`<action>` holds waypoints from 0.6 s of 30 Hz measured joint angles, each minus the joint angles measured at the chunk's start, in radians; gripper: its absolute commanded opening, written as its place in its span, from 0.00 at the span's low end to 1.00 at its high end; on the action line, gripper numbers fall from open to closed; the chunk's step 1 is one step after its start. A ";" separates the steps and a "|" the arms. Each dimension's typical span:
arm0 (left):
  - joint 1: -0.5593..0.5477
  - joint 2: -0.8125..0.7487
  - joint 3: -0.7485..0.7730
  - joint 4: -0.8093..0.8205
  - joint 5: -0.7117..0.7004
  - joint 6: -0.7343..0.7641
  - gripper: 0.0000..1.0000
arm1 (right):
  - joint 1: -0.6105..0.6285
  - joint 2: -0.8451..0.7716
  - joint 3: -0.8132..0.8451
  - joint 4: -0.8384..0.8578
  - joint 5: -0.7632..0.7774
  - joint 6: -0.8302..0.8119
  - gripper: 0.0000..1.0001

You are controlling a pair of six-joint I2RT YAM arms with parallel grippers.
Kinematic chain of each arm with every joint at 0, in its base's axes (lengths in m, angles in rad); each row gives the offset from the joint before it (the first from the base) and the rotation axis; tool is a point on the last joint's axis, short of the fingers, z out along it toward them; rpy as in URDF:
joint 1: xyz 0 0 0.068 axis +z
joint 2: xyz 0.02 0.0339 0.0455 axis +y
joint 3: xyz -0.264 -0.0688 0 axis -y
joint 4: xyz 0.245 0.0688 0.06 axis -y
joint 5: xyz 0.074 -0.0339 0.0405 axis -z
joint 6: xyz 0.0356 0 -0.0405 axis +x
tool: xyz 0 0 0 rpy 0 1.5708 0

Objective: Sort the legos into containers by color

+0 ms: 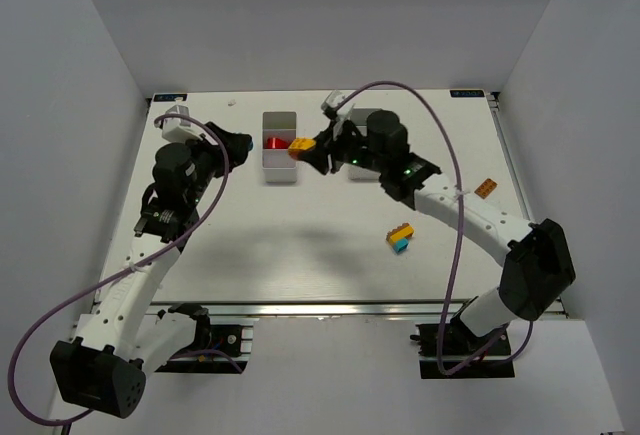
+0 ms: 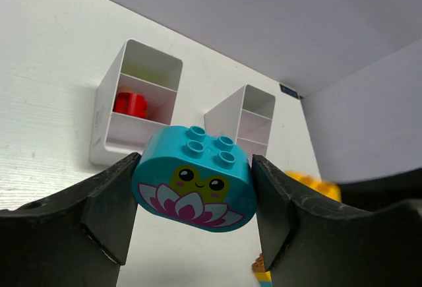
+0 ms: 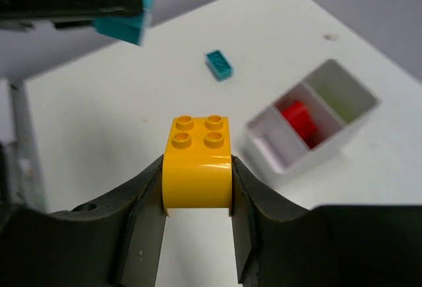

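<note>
Carrying the yellow-orange brick (image 3: 198, 161) clamped in the right claw (image 3: 198, 171), the robot is hovering just beside the white bin (image 3: 330, 150) whose middle compartment is holding a red brick (image 3: 298, 117). By my judgement it should be centring the brick squarely over a compartment free of red, then lowering before spreading the jaws, so nothing is clipping a divider. The left claw (image 2: 194, 185) is gripping a teal rounded brick (image 2: 198, 168) above the counter (image 3: 99, 122) and is best waiting well apart.

The yellow brick (image 3: 198, 168) looks glossy plastic, the white bin (image 3: 336, 143) smooth plastic.
</note>
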 measured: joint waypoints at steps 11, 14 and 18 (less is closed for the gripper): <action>0.000 0.028 0.032 -0.104 0.054 0.126 0.00 | -0.275 0.015 0.030 -0.282 -0.248 -0.521 0.00; 0.000 0.029 0.041 -0.124 0.073 0.151 0.00 | -0.274 0.049 0.043 -0.297 -0.259 -0.601 0.00; 0.000 0.034 0.054 -0.145 0.099 0.176 0.00 | -0.281 0.136 0.126 -0.325 -0.263 -0.660 0.00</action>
